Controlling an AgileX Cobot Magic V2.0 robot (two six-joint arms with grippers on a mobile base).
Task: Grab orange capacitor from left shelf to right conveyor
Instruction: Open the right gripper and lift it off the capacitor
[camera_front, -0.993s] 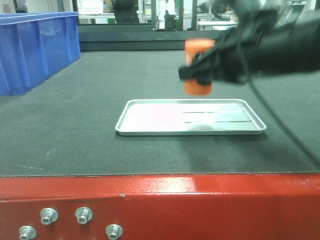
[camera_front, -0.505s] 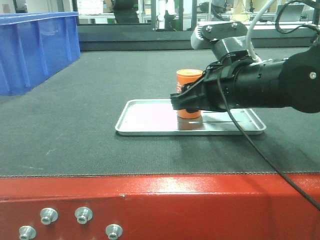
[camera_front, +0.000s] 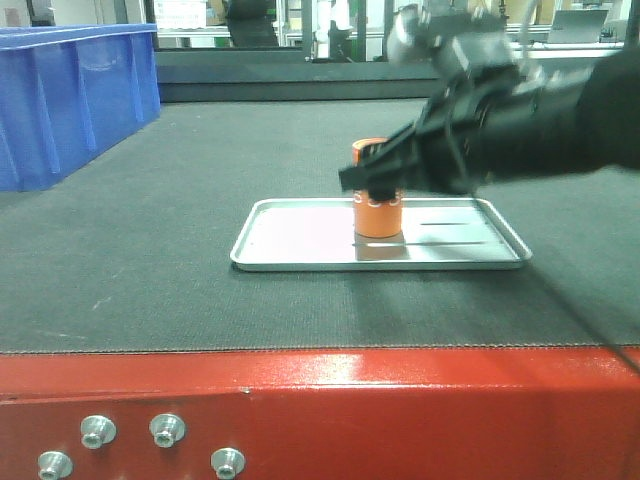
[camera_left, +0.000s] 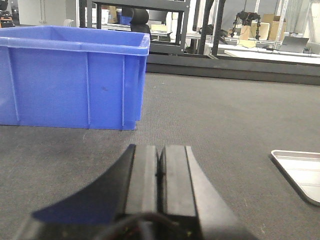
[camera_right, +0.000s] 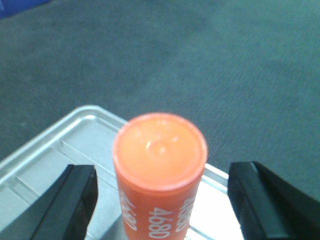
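The orange capacitor (camera_front: 378, 212) stands upright in a shallow metal tray (camera_front: 290, 240) on the dark belt of the right conveyor (camera_front: 150, 260). In the right wrist view the capacitor (camera_right: 160, 170) shows white "4680" print and a flat top. My right gripper (camera_front: 375, 178) is open, its fingers (camera_right: 75, 200) spread on both sides of the capacitor with clear gaps. My left gripper (camera_left: 160, 167) is shut and empty, low over the belt. The left shelf is out of view.
A blue plastic bin (camera_front: 70, 95) stands on the belt at the far left, also close ahead in the left wrist view (camera_left: 70, 80). The conveyor's red frame (camera_front: 320, 410) with silver bolts runs along the front. The tray's corner (camera_left: 300, 172) shows right of the left gripper.
The right gripper lowered the capacitor onto the tray, then opened and let it go. The arm has since lifted slightly up and back. The capacitor now stands free.
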